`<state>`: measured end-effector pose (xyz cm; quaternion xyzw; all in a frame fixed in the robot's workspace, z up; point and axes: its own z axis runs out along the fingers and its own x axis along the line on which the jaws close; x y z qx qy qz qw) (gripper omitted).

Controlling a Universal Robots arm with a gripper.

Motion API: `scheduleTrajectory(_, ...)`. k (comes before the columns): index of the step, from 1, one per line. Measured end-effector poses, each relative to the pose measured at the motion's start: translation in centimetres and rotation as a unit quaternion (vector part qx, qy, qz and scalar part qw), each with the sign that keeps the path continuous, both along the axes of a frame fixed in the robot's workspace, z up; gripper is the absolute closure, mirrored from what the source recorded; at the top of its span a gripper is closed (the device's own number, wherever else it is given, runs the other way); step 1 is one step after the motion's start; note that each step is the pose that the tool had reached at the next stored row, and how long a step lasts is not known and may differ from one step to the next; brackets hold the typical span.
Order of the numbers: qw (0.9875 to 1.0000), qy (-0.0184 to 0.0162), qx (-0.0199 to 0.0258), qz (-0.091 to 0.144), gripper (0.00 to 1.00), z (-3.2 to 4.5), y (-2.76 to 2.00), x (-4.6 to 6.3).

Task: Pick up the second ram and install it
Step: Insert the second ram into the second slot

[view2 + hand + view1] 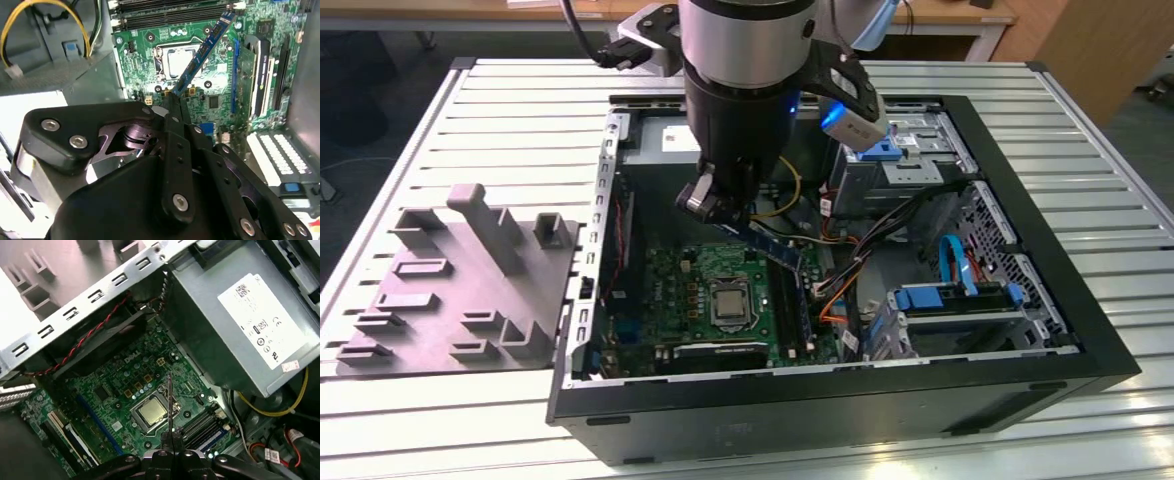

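Grip confirmed: your gripper [172, 100] is closed on one end of the second ram [202, 52]. The stick hangs tilted above the motherboard [674, 290], at the centre of the exterior view. Judge it light, stiff and fragile. Hold it by the bare board edges, off the chips and contacts. Room is tight. The power supply [235, 325] stands close beside the board, loose cables [854, 265] lie toward the exterior view's right, and the memory slots [790, 295] sit just under the stick.
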<state>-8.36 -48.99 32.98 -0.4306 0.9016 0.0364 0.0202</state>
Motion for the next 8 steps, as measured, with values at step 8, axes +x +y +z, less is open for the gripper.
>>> scheduleTrajectory(8, 0.9976, 0.0000, -0.0001, -0.070, 0.89, -0.07, 0.00, 0.00)
